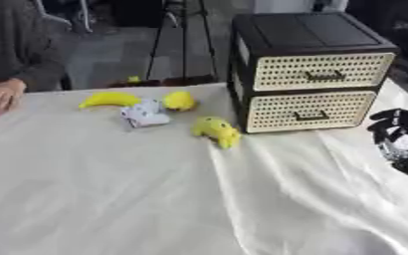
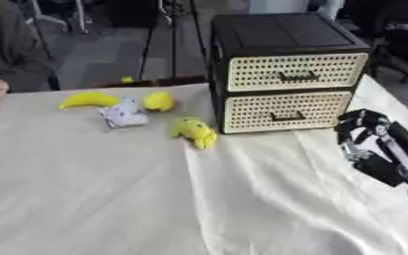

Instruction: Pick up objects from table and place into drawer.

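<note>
Desk [image 1: 112, 199]: white cloth, drawers [image 1: 312, 74] shut, far right.
Your right hand [image 2: 368, 132]: fingers curled, empty.
Yellow toy [image 1: 217, 131]: left of it, nearest.

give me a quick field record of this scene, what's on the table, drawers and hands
surface: table under white cloth
drawer unit: black two-drawer cabinet, both drawers closed
objects: banana, round yellow fruit, yellow plush toy, small white-grey item
object position: all left of the cabinet, none in a drawer
right hand: at right edge near lower drawer, fingers curled, holding nothing
left hand: not in view
</note>
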Tool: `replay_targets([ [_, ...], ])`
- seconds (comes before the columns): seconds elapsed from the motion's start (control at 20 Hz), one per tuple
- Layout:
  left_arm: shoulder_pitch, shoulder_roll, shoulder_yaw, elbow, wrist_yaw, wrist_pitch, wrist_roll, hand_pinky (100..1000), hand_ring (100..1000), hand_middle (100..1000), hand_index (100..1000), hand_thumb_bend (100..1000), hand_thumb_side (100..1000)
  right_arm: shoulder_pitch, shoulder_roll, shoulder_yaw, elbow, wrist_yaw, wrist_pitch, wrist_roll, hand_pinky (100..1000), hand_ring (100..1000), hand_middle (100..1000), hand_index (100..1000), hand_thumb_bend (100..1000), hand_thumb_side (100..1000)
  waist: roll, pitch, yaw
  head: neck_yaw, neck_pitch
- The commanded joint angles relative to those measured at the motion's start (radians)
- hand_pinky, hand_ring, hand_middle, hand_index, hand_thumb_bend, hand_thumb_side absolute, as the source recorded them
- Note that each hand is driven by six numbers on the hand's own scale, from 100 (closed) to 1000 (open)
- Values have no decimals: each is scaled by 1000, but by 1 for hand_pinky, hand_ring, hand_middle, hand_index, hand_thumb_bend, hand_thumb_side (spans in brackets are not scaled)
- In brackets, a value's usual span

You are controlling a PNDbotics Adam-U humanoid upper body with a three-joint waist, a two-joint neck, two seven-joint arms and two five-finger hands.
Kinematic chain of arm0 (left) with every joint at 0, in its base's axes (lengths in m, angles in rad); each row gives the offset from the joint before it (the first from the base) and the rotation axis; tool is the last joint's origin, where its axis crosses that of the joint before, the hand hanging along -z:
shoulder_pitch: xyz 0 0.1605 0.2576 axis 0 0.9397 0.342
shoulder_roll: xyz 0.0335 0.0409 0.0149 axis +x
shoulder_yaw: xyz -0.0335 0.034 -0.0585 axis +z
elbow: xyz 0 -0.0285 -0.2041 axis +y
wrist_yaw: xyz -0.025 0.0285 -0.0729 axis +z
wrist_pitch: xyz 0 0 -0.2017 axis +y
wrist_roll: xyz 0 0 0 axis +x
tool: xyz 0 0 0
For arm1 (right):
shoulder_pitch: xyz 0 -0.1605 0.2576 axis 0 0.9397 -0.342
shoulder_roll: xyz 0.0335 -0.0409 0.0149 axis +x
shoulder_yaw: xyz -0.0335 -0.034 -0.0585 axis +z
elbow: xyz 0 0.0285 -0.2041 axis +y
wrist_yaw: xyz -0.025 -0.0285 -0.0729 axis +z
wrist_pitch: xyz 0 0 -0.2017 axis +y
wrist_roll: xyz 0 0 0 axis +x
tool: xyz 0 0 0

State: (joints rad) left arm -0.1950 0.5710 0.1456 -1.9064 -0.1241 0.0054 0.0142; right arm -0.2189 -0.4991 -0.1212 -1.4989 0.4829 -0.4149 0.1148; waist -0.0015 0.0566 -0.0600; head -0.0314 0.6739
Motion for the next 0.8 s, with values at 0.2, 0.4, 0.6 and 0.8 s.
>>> replay_targets([
  [0.2, -8, 19, 14, -6, -4, 0, -4, 631, 483, 580, 713, 505, 843, -5, -17, -13, -35, -14, 1, -13, 509, 684, 750, 687, 100, 793, -2, -9, 1, 2, -5],
  [0.4, -7, 18, 15, -6, -4, 0, -5, 631, 483, 580, 713, 503, 844, -3, -14, -13, -38, -13, 1, -13, 508, 683, 750, 687, 100, 791, -2, -9, 2, 7, -4],
  [0.6, -6, 17, 16, -6, -4, -1, -5, 632, 483, 580, 714, 500, 845, -2, -13, -13, -40, -11, 1, -13, 508, 683, 750, 687, 100, 789, -3, -9, 1, 9, -6],
  [0.8, -6, 17, 17, -7, -3, -1, -5, 633, 488, 581, 715, 499, 844, -3, -14, -12, -41, -9, 1, -13, 508, 682, 749, 688, 100, 787, -2, -9, 1, 11, -8],
])
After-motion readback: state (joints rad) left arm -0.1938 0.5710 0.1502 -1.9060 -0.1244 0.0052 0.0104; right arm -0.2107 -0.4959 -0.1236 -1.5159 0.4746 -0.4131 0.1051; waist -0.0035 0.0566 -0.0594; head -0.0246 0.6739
